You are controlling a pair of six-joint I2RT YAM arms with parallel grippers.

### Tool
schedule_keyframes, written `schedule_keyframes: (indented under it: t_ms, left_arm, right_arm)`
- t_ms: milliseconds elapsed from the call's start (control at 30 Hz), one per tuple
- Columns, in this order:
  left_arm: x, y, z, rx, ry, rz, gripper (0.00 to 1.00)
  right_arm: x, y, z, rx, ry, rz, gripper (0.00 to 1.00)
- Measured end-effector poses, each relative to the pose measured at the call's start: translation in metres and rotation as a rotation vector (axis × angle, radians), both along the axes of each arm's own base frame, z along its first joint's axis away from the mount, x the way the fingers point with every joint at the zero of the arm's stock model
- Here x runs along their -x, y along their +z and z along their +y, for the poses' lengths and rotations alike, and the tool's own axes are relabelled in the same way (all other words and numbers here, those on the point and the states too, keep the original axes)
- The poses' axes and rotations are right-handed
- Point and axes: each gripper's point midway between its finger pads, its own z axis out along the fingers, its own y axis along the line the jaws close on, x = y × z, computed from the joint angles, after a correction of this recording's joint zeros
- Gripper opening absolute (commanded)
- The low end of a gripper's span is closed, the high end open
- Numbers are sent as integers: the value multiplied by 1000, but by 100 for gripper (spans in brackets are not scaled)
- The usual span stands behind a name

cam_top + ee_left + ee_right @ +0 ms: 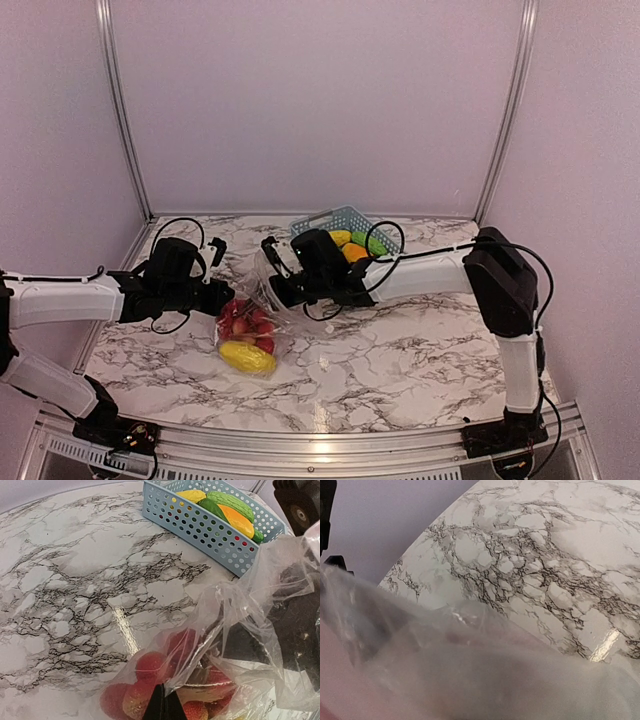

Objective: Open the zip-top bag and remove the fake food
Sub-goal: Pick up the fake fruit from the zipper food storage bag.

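The clear zip-top bag [258, 318] lies crumpled at mid-table with fake food inside: red fruits [245, 322] and a yellow piece [246, 356]. My left gripper [222, 296] is at the bag's left edge. In the left wrist view its black fingertips [165, 702] are pressed together on a fold of the bag [235, 610], just above the red fruits [150, 667]. My right gripper [278, 290] is at the bag's upper right edge, shut, with plastic pulled up to it. The bag [495, 670] blankets the right wrist view and hides the fingers there.
A blue-grey lattice basket [336, 218] stands behind the right gripper, holding yellow, green and orange toy pieces [227, 507]. White walls close the back and sides. The right arm's elbow [505, 275] rises at the right.
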Motion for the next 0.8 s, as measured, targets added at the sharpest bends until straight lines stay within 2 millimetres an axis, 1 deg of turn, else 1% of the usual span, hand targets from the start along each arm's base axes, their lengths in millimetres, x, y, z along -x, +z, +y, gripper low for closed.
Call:
schedule_keyframes:
  t_ms: [167,300,333,400,600,667,700,800]
  left_arm:
    - [-2,-5,2,-14,15,6,0]
    - [-4,-14,1,-22,17,22,0]
    - [-4,-15,0,-21,15,25,0]
    - [-5,-15,-2,-15,10,25,0]
    - [-5,-15,-5,-2,-6,23,0]
    - [-5,-13,-7,3,-12,20,0]
    - [-5,-13,-7,5,-13,18,0]
    - [-5,-13,-8,6,-19,17,0]
  right_arm:
    - [6,1,-18,22,-27,-4,0]
    - [9,4,-25,26,-36,-8,0]
    - [9,4,-25,26,-38,-10,3]
    - [8,4,-26,28,-41,-11,12]
    - [6,5,-26,28,-49,-14,26]
    - [4,8,-25,25,-56,-19,35]
    - [3,11,-24,22,-58,-24,37]
    - [-2,19,-21,12,-71,-42,37]
